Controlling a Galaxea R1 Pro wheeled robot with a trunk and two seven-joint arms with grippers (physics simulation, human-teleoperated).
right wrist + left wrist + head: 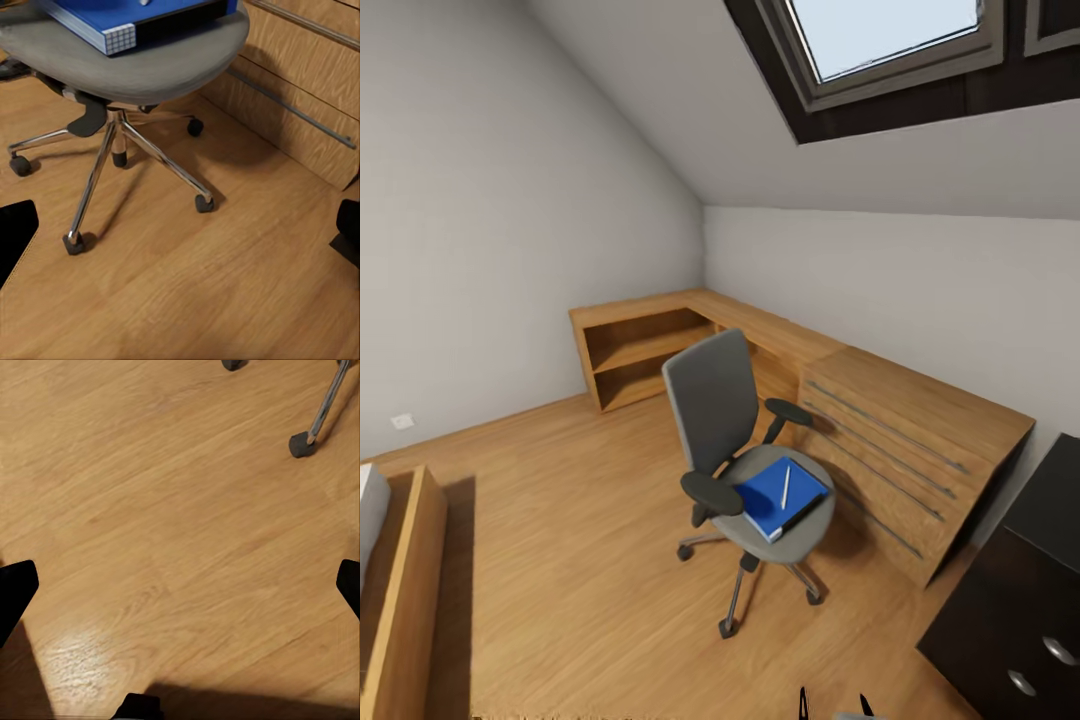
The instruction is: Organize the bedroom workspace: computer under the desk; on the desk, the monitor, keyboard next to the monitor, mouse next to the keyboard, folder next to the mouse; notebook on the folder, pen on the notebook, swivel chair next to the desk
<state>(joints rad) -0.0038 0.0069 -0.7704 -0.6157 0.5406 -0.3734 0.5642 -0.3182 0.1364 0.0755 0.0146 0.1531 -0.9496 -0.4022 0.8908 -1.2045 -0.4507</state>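
Observation:
The grey swivel chair [712, 405] stands mid-room on the wooden floor, its seat facing right. On the seat lies the blue folder [772, 497] with the pale pen [786, 487] across it. The right wrist view looks down at the chair seat [150, 71], the folder's corner [90, 19] and the chrome base. My right gripper [180, 229] is open over bare floor, short of the chair. My left gripper [180, 585] is open above the floor near a chair caster [301, 445]. The desk's black drawer unit [1010, 610] shows at bottom right. Notebook, computer, monitor, keyboard and mouse are out of view.
Light wooden cabinets [900, 440] run along the far and right walls, close behind the chair. A wooden bed frame [405, 590] sits at the left edge. A skylight [890, 35] is overhead. Open floor lies between the bed and the chair.

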